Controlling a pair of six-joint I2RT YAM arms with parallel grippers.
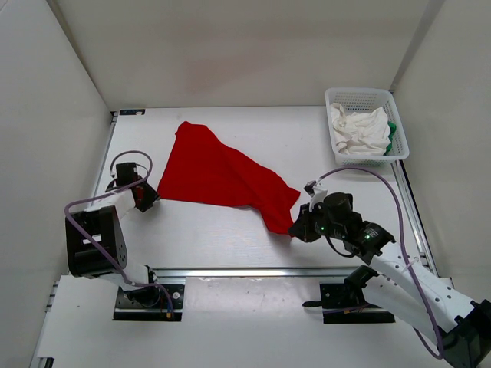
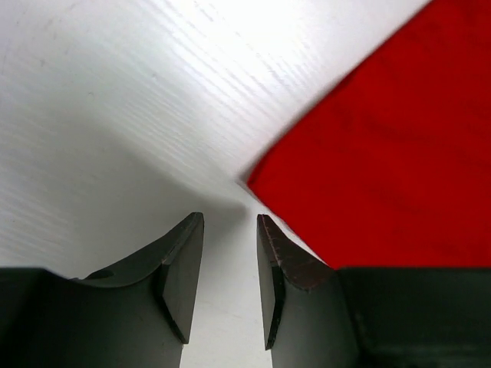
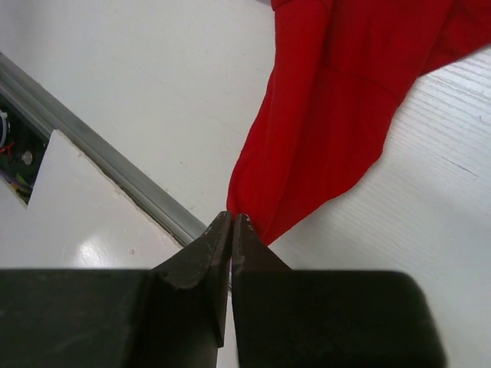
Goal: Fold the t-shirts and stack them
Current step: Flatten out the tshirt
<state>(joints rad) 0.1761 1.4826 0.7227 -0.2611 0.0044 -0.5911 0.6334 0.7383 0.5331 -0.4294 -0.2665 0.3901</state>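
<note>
No legible text, brand, number or sign in any view. One small dark tag [image 1: 132,112] on the counter [image 1: 215,238], far left corner; whatever it carries is too small to read.

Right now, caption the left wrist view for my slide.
Left tool, jaws parted, at a corner of the bright red cloth.

Robot lab cell: bare white walls [image 1: 230,46] box a white tabletop [image 1: 222,238], aluminium rail [image 1: 253,271], left arm [image 1: 93,238] and right arm [image 1: 410,280] bolted down
</note>
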